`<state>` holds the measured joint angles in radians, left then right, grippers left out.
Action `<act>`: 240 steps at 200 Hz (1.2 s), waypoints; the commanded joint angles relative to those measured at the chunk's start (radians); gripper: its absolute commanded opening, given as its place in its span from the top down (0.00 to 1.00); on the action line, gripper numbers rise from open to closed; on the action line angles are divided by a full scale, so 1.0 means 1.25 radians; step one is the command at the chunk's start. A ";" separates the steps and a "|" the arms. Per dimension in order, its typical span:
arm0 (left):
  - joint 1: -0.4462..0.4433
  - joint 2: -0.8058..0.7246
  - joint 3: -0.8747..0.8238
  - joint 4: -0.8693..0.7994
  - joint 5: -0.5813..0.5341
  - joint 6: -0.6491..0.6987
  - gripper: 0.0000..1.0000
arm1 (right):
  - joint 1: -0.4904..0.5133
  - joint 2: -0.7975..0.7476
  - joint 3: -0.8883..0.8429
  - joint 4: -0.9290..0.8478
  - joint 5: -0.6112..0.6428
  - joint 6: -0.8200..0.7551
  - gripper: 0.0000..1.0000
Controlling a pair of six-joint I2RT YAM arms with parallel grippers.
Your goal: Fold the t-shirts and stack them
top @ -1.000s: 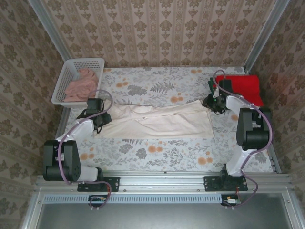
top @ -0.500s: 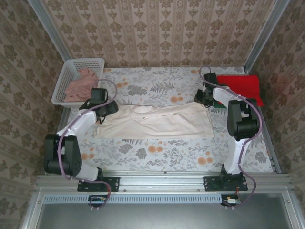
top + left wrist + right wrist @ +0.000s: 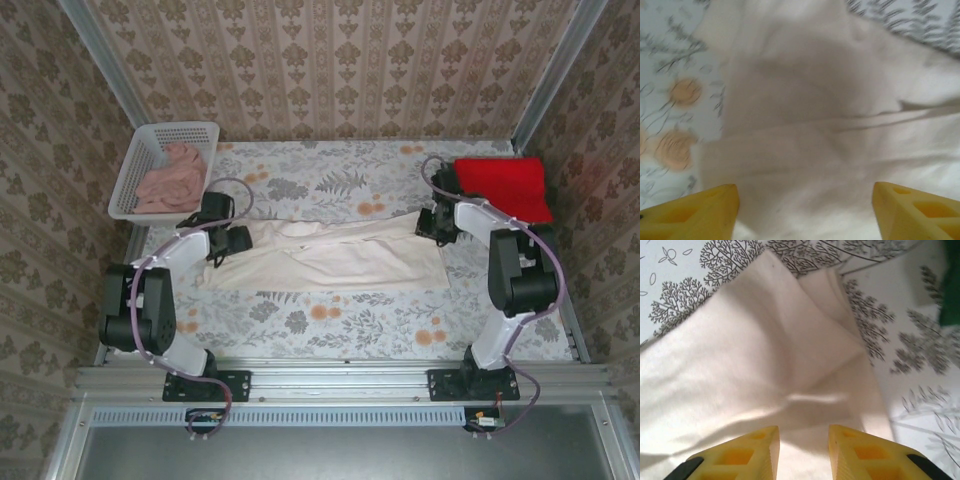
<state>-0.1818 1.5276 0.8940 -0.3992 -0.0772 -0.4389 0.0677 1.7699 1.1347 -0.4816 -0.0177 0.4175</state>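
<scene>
2 risks: my left gripper (image 3: 805, 195) hung with jaws wide over the left end of the cream shirt (image 3: 335, 255), and my right gripper (image 3: 804, 432) hung with jaws narrow and empty over its right corner on the table (image 3: 330, 170). Uneven pinches could skew the fold or catch only 1 layer. Versus 1 second earlier, my left had shifted inward; my right had edged inward too.

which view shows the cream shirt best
Top external: the whole cream shirt lies there as a long folded strip. The left wrist view gives a blurred close-up of one end, the right wrist view a sharp close-up of its layered corner.
</scene>
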 commanded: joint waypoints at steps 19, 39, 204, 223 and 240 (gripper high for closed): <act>0.038 -0.095 -0.074 -0.105 -0.074 -0.065 0.23 | 0.016 -0.128 -0.104 -0.030 0.033 0.011 0.57; 0.049 -0.097 -0.092 -0.123 -0.076 -0.070 0.24 | 0.045 -0.139 -0.145 -0.039 0.042 0.021 0.54; 0.109 -0.298 -0.192 -0.100 -0.035 -0.058 1.00 | 0.088 -0.119 -0.189 -0.108 0.116 0.082 0.56; 0.131 -0.327 -0.230 -0.064 0.004 -0.067 1.00 | 0.086 -0.115 -0.189 -0.109 0.122 0.085 0.62; 0.142 -0.319 -0.243 -0.056 0.017 -0.068 1.00 | 0.082 -0.108 -0.184 -0.116 0.124 0.088 0.59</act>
<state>-0.0284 1.1336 0.6189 -0.5079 -0.1036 -0.5056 0.1745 1.6085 0.9031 -0.5835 0.1028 0.5060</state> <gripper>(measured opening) 0.052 0.384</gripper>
